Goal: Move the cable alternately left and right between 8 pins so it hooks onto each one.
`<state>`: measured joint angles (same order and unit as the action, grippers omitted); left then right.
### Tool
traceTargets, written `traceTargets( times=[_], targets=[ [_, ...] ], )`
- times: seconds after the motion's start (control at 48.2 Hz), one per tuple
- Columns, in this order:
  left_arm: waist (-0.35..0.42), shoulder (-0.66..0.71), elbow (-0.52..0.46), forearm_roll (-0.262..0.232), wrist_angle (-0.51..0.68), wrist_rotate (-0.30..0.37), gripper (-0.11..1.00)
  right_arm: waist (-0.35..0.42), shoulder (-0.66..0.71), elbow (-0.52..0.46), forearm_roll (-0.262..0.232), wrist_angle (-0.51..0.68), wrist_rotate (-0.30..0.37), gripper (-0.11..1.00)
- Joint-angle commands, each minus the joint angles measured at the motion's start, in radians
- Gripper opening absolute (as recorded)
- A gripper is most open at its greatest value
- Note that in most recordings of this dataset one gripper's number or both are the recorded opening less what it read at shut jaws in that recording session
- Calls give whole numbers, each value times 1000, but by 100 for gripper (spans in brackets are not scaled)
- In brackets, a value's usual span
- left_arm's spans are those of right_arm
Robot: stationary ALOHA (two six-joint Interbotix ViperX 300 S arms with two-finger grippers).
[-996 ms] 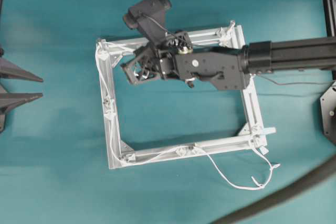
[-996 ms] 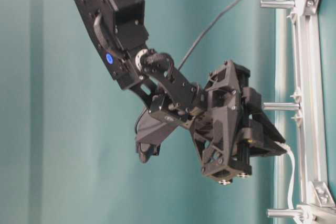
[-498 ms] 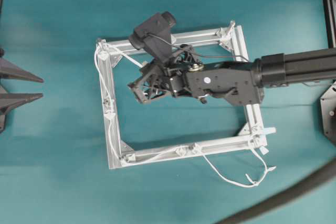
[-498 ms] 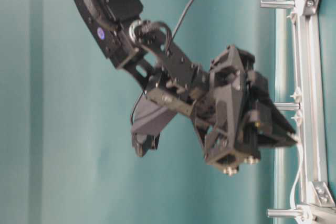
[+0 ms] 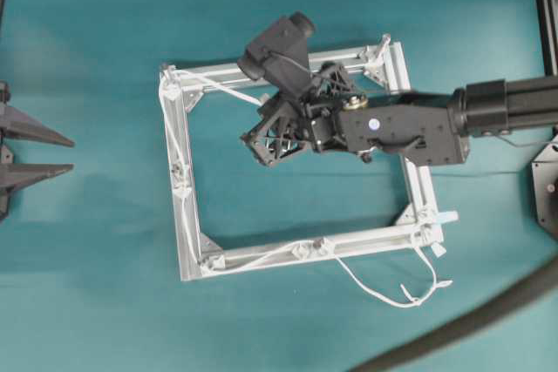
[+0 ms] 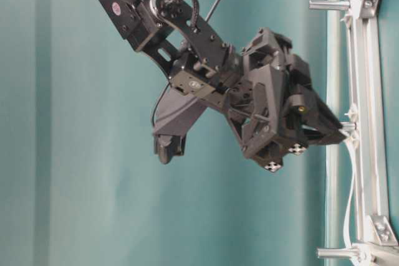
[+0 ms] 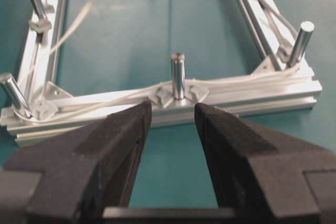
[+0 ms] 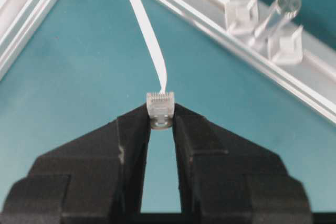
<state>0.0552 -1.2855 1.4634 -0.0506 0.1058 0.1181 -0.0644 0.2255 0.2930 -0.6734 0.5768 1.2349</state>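
A square silver frame (image 5: pixel 187 215) lies on the teal cloth, with upright pins (image 7: pixel 178 74) on its rails. The white cable (image 5: pixel 177 141) runs down the left rail and along the bottom rail, and its loose end trails off at the lower right. From the top-left corner a cable (image 8: pixel 143 24) strand stretches taut to the small plug (image 8: pixel 160 103). My right gripper (image 8: pixel 161 116) is shut on that plug, hovering inside the frame's upper half (image 5: pixel 264 106), next to a metal pin (image 8: pixel 275 14). My left gripper (image 7: pixel 172 114) is open and empty, just outside the left rail (image 5: pixel 65 150).
A thick dark hose (image 5: pixel 471 324) crosses the lower right corner. A black stand (image 5: pixel 547 189) sits at the right edge. In the table-level view the right gripper (image 6: pixel 340 135) hangs close to a rail pin (image 6: pixel 349 126), with the cable (image 6: pixel 349 204) dropping below it.
My right arm has moved to the right with the plug, drawing a longer taut strand from the top-left corner. The loose loop at the lower right has shortened. The left gripper has come down a little.
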Motion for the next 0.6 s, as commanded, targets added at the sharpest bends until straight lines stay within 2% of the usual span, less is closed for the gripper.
traceTargets(
  times=[0.0, 0.27, 0.581],
  targets=[
    [0, 8, -26, 0, 6, 5, 51, 6, -41, -8, 2, -38, -28, 17],
    [0, 8, -28, 0, 8, 5, 51, 5, -46, 12, 2, -115, -58, 17],
    [0, 8, -28, 0, 9, 5, 51, 6, -84, 98, -2, -302, -110, 17]
  ],
)
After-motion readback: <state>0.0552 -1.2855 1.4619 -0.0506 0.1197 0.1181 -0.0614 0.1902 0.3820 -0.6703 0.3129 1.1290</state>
